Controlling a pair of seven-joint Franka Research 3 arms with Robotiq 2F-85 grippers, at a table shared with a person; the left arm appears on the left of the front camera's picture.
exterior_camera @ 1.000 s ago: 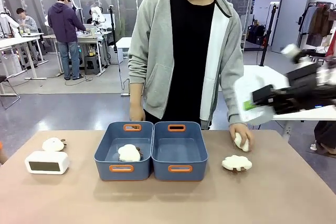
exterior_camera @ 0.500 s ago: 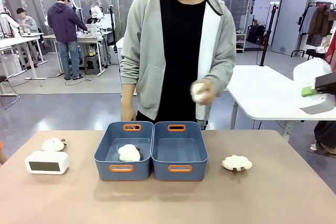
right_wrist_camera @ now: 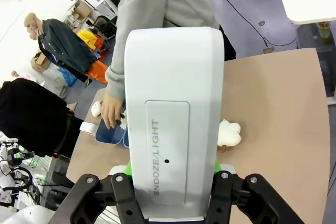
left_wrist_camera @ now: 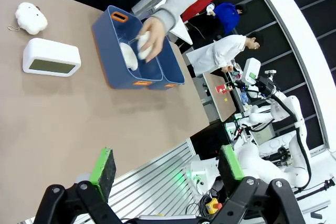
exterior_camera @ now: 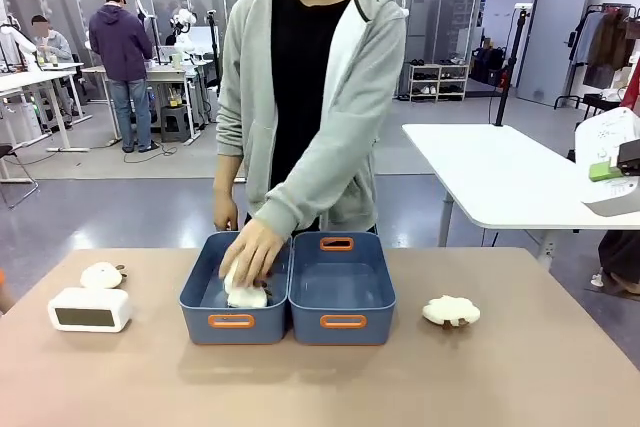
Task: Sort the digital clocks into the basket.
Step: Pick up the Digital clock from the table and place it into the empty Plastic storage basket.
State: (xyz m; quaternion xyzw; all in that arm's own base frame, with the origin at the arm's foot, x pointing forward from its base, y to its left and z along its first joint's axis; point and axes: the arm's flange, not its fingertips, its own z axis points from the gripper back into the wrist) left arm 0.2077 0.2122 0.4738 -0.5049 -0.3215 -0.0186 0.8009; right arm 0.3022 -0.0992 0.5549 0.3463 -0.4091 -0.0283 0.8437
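Well to the right of the basket (exterior_camera: 360, 325) and above table height, the right gripper (exterior_camera: 612, 172) is clamped on one clock (exterior_camera: 598, 135). It is probably kept clear because the person's hand (exterior_camera: 252, 252) is down in the basket's left half, on a plush toy (exterior_camera: 247, 297). The right wrist view adds what the front view lacks: green pads (right_wrist_camera: 129, 168) pinch the clock's sides, its snooze-button top toward the camera. A second clock (exterior_camera: 90, 309) lies on the table (exterior_camera: 500, 377) well left of the basket, screen facing the robot. The left gripper (left_wrist_camera: 167, 164) hangs empty with its jaws wide apart, looking down on that second clock.
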